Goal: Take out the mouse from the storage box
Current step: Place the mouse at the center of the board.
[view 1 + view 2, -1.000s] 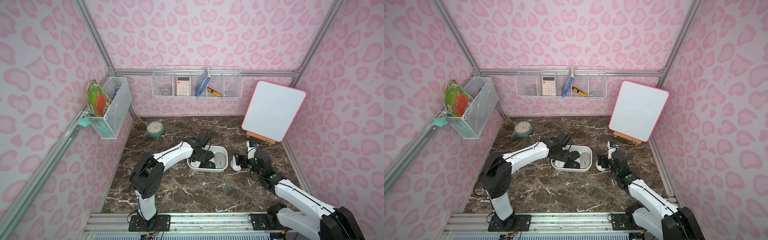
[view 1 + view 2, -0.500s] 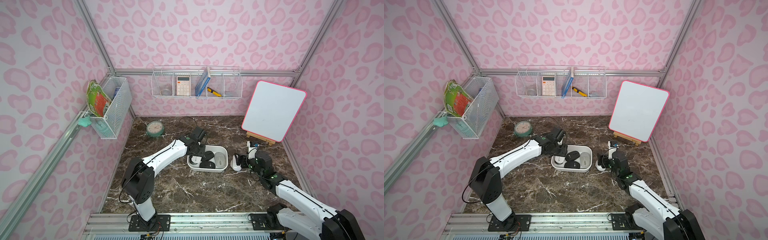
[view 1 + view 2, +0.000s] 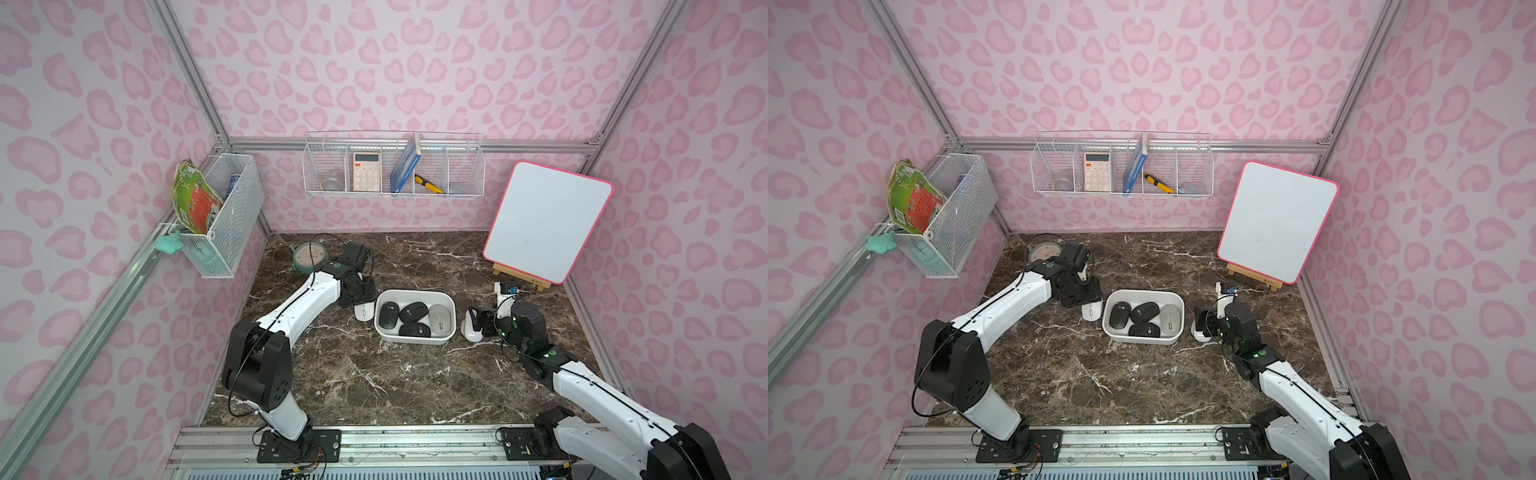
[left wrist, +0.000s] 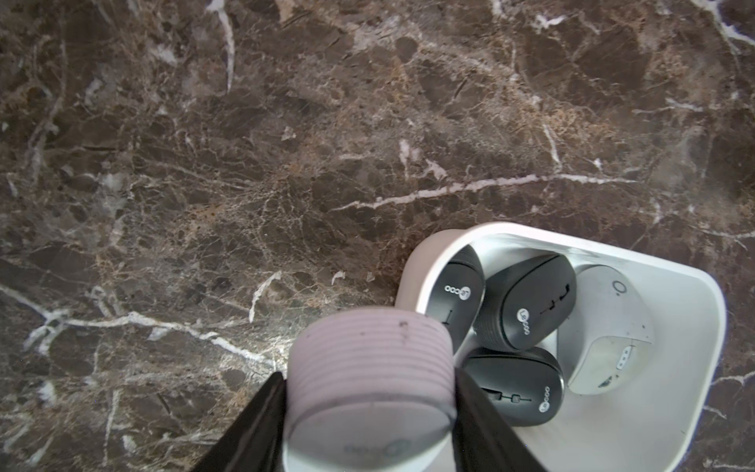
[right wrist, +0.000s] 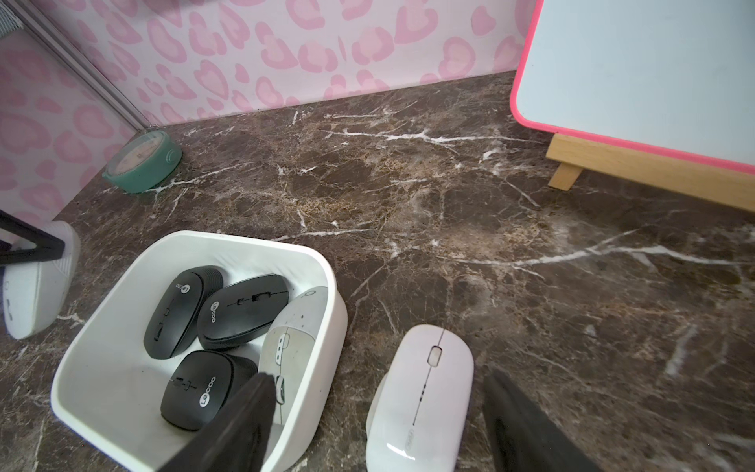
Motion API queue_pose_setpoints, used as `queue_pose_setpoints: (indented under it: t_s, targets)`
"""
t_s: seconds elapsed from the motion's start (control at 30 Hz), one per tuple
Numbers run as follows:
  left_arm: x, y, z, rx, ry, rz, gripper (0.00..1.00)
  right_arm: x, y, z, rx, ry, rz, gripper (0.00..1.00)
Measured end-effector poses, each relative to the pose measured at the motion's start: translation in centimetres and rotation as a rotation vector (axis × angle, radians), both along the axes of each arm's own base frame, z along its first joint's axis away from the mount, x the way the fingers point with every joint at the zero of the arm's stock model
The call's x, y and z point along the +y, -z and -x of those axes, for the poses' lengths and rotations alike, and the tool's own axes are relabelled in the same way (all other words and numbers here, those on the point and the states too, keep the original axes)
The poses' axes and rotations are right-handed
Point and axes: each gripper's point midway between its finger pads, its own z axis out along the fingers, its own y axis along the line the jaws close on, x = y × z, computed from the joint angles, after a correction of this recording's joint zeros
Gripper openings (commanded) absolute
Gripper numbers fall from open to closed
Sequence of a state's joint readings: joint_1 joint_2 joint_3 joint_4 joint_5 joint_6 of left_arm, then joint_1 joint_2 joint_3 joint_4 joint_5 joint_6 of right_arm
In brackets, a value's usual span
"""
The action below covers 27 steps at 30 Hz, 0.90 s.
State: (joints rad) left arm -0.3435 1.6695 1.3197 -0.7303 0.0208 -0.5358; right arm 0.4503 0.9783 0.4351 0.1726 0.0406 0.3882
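- While my left pincer (image 4: 369,378) clamps the white mouse (image 3: 363,311) by its sides, that mouse is already outside the box (image 3: 415,293), just beside the wall on the left arm's side. It is tilted, one end down toward the table (image 3: 374,374), and I cannot tell whether it touches.
- I judge this step to be the set-down. I would lower until the belly lies flat, part the fingers, then rise straight up so nothing drags the mouse along.
- The box wall is close, so I would keep the wrist off it and avoid any sideways slide.
- My right pincer (image 5: 379,376) stands open astride the slim mouse (image 5: 421,392), with a gap on each side. That mouse lies on the table just beside the opposite wall.
- One of its fingers (image 5: 245,417) shows over the box rim in the wrist view, so I would lift that arm before swinging it.
- Three black mice (image 3: 412,312) and a grey mouse (image 3: 439,319) lie in the box, packed against each other. By my reckoning the job is partway done, and each later pick needs a straight, narrow entry.
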Motion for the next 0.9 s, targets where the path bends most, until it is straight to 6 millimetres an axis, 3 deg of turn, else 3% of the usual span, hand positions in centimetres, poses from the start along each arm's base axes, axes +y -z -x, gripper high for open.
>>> queue_pose_setpoints:
  t_s: [0.4,0.9]
  targets:
    - [1.8,4.8,0.1,0.143,-0.082,0.014,0.4,-0.1,0.4,0.3,0.023,0.0,0.011,0.82]
    - [1.8,7.3,-0.2,0.193,-0.107,0.022,0.52,0.2,1.4,-0.2,0.063,-0.004,0.029,0.82]
